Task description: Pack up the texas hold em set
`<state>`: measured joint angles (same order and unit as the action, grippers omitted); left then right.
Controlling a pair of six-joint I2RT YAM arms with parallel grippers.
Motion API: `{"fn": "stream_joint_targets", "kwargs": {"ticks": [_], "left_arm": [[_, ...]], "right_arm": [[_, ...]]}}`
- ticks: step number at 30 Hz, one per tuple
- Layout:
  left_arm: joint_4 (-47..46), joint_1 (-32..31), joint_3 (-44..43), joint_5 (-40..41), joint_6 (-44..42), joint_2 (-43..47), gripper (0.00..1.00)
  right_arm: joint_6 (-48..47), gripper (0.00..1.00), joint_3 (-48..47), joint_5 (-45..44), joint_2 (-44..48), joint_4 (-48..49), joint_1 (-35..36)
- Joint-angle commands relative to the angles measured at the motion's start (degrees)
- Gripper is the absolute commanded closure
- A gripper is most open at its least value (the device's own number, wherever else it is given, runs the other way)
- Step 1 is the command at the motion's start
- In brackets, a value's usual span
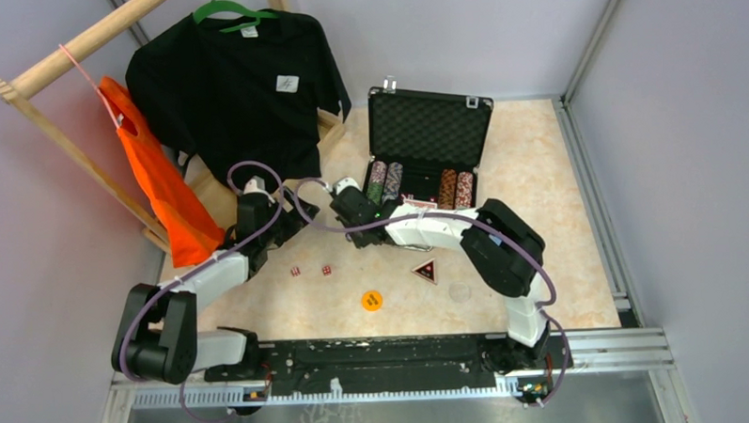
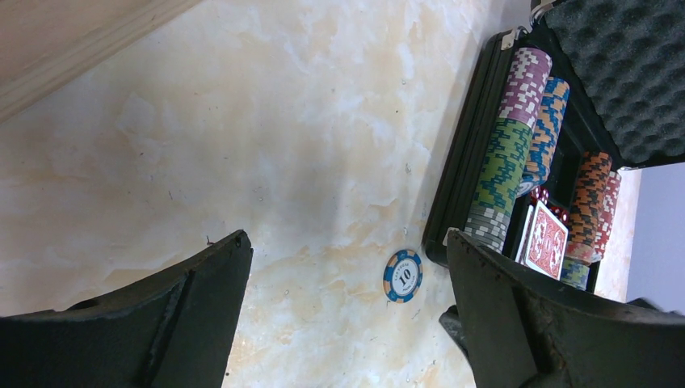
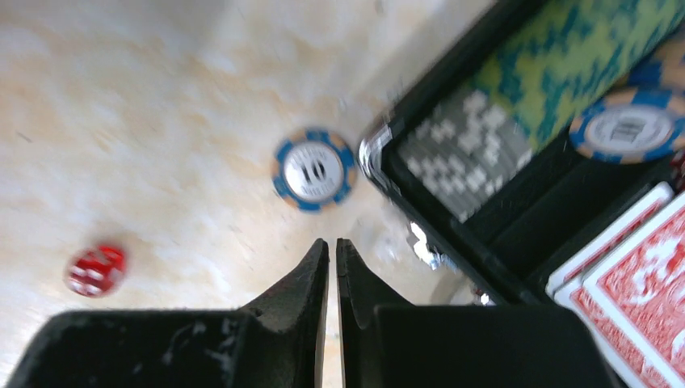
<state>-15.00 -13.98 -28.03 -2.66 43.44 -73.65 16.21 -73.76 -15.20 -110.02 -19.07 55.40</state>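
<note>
Left wrist view: left gripper (image 2: 346, 241) spread wide, empty; blue chip (image 2: 403, 276) flat just beside the case (image 2: 462, 166). Right gripper (image 3: 332, 242) pinched closed, holding nothing. I'd centre over the chip before squeezing

Bright, even light fell from above, leaving only faint shadows on the pale table (image 1: 549, 205). The overhead and left wrist views were sharp. The right wrist view was smeared, its blue chip (image 3: 313, 170) and red die (image 3: 95, 270) soft.
</note>
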Motion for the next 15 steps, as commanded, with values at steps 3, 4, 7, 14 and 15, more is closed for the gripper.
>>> {"fn": "stream_joint_targets", "kwargs": {"ticks": [3, 4, 7, 14, 15], "left_arm": [[-1.1, 0.2, 0.4, 0.1, -0.8, 0.4, 0.05], [-1.1, 0.3, 0.3, 0.1, -0.8, 0.3, 0.05], [-1.2, 0.2, 0.2, -0.1, -0.8, 0.0, 0.05], [-1.4, 0.3, 0.1, -0.3, -0.8, -0.7, 0.05], [-1.4, 0.3, 0.1, -0.5, -0.8, -0.8, 0.05]], "right_arm": [[-2.3, 0.91, -9.2, -0.3, -2.5, 1.2, 0.2], [-2.4, 0.91, -9.9, -0.1, -3.3, 1.1, -0.1], [-2.6, 0.91, -11.0, 0.4, -5.1, 0.4, -0.6], [-2.2, 0.91, -10.1, 2.2, -7.6, 1.7, -0.6], [-2.1, 0.91, -9.9, 2.2, -7.9, 1.7, -0.6]]}}
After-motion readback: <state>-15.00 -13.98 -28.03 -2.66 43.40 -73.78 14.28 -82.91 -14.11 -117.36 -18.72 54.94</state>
